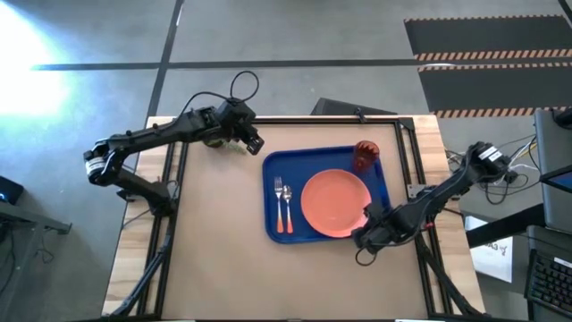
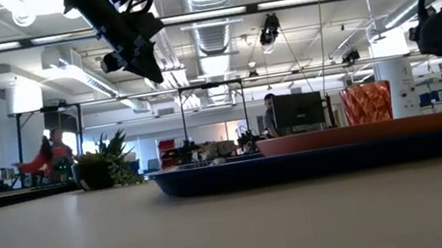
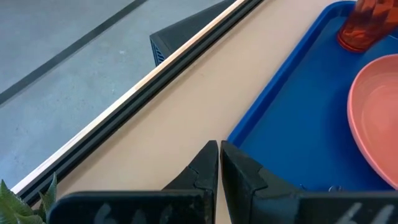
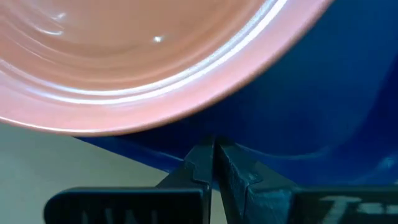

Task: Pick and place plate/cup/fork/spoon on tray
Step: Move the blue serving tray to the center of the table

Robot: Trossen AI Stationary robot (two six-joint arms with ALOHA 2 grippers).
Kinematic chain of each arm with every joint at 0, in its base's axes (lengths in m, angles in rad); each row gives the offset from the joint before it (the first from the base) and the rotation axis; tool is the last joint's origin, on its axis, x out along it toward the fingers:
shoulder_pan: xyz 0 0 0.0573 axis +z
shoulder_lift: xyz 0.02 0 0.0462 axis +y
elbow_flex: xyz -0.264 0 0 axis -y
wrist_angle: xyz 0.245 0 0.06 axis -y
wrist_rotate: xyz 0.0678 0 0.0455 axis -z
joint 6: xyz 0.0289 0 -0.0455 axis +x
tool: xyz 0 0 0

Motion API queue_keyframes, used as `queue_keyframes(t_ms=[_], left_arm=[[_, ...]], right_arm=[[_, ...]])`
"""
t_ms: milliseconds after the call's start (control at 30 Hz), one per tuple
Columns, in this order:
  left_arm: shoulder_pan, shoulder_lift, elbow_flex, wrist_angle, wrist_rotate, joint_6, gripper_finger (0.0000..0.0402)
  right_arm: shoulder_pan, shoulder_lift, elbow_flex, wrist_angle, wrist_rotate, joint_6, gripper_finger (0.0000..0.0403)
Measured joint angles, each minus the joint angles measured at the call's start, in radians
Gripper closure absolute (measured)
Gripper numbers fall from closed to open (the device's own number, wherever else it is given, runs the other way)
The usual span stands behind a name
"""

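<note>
Right end effector (image 1: 368, 236) fully closed, empty, at tray (image 1: 272, 192) corner beside plate (image 1: 335, 203). Left end effector (image 1: 254, 141) closed, empty, raised above surface (image 1: 214, 241) near plant (image 2: 105, 167).

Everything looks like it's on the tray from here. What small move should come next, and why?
Probably just keep the right hand low and shift the tray a little left and nearer to centre it. The plate, cup, fork and spoon all lie on it. That hand is shut, holds nothing, and sits low by the plate's near rim. The left hand waits shut near the far-left corner.
</note>
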Motion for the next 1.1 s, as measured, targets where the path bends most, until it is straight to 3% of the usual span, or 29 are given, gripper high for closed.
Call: queue_keyframes(t_ms=[333, 800, 933, 1100], left_arm=[[0.000, 0.000, 0.000, 0.000, 0.000, 0.001, 0.0402], [0.000, 0.001, -0.002, 0.003, -0.005, 0.011, 0.0402], [0.001, 0.012, -0.012, 0.020, -0.030, 0.044, 0.0402], [0.042, 0.036, -0.033, 0.171, -0.044, 0.129, 0.0402]], right_arm=[[0.000, 0.137, 0.018, 0.256, 0.017, 0.020, 0.0394], [0.025, 0.346, 0.278, 0.254, 0.029, 0.005, 0.0394], [0.046, 0.388, 0.373, 0.124, 0.024, 0.014, 0.0394], [0.071, 0.390, 0.503, -0.255, 0.056, 0.087, 0.0394]])
